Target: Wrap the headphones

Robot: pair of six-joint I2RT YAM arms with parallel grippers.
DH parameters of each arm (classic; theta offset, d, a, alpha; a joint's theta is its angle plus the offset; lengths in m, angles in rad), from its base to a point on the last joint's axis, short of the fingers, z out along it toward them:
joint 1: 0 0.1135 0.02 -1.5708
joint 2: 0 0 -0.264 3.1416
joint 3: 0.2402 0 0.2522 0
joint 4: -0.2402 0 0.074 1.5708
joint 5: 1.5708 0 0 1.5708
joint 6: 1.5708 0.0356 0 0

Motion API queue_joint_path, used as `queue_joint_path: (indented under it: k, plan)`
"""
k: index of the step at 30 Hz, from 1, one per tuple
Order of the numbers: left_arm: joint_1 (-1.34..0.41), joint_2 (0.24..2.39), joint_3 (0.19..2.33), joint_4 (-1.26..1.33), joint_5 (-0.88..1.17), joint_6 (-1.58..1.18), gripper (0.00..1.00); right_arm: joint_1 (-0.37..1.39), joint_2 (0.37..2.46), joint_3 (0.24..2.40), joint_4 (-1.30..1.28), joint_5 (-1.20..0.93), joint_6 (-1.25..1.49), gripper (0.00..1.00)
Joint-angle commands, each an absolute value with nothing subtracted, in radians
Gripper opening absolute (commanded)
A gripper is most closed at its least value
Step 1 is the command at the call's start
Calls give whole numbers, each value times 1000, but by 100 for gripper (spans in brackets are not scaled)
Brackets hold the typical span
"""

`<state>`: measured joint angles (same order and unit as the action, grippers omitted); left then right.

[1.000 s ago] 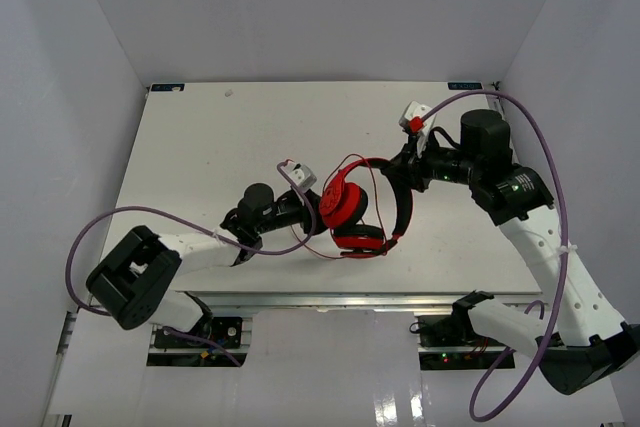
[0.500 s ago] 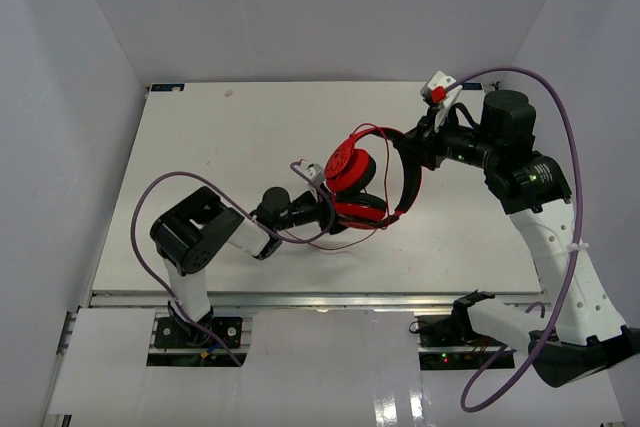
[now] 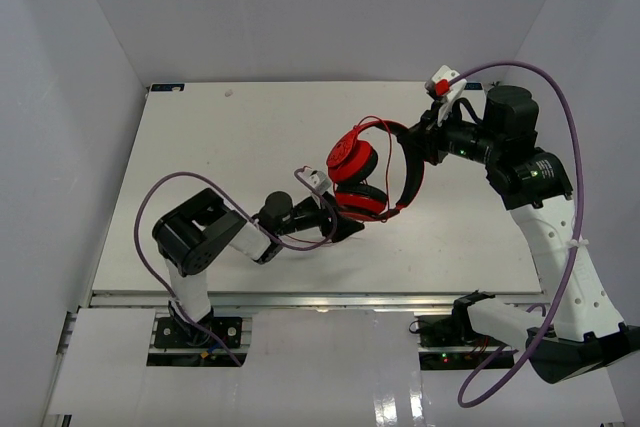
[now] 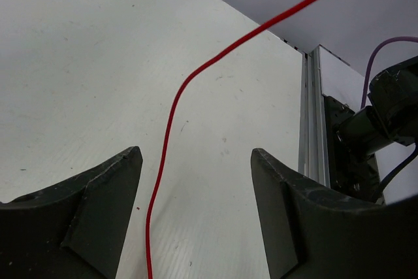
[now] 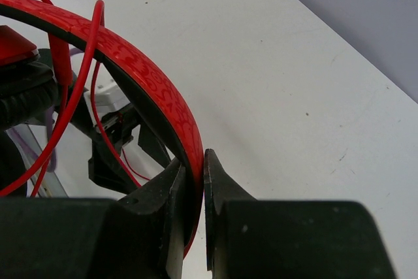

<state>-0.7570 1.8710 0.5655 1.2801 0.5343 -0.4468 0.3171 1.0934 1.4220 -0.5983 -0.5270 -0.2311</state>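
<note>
Two arms share the red headphones (image 3: 352,159), held above the middle of the white table (image 3: 200,147): the right gripper (image 5: 194,164) pinches the headband (image 5: 144,89), while the left gripper (image 4: 196,181) has its jaws spread, the thin red cable (image 4: 196,76) running loose between them. To wrap well, the left should likely close on the cable, then lead it taut round the headband. No brand or writing is readable.
</note>
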Motion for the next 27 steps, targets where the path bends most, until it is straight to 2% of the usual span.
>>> queue_joint_path:
  k: [1,4,6,8,22,24,27]
  plan:
    - [-762,1697,531,1185,503,-262,81,310,1092,1474,-551,-559,-182,8]
    - [-761,1658,531,1092,501,-191,87,310,1097,1473,-548,-567,-177,8]
    - [-765,1661,548,1046,507,-163,96,310,1097,1474,-548,-573,-175,8]
    - [-772,1676,566,997,493,-140,98,310,1097,1472,-549,-575,-173,8]
    - [-855,1869,743,879,457,-51,96,310,1092,1471,-555,-594,-172,8]
    - [-862,1891,758,866,456,-48,94,308,1092,1470,-555,-592,-173,8]
    - [-868,1921,782,839,454,-52,83,307,1089,1470,-555,-588,-173,8]
